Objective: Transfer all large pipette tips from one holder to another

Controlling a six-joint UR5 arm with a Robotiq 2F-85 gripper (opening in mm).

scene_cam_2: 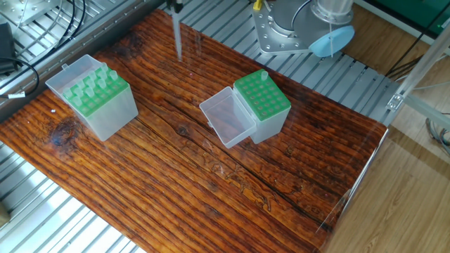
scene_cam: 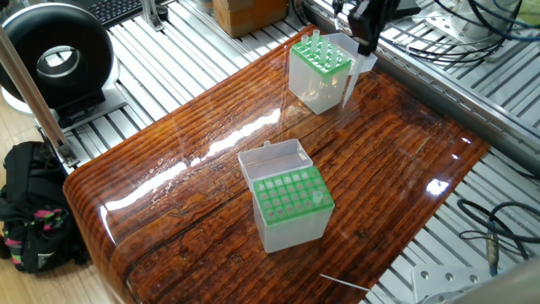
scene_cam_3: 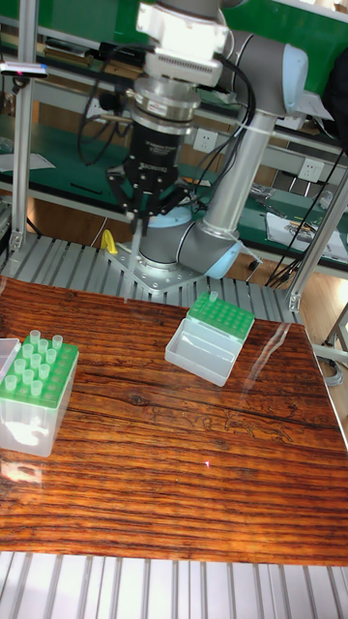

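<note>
Two clear plastic tip boxes with green perforated racks are standing well apart on the glossy wooden table (scene_cam_2: 211, 176). The box near the table's edge (scene_cam_3: 37, 397) is carrying roughly nine translucent whitish tapered pipette tips (scene_cam_3: 37, 360); exact count unclear. The box with the open lid (scene_cam_2: 261, 105) is showing one tip (scene_cam_2: 264, 76) at a corner. The black two-finger tool (scene_cam_3: 141, 205) is pinching one further tip (scene_cam_2: 178, 39), which is hanging point-down above the table between the boxes. The tool is cut off in both other fixed views.
</note>
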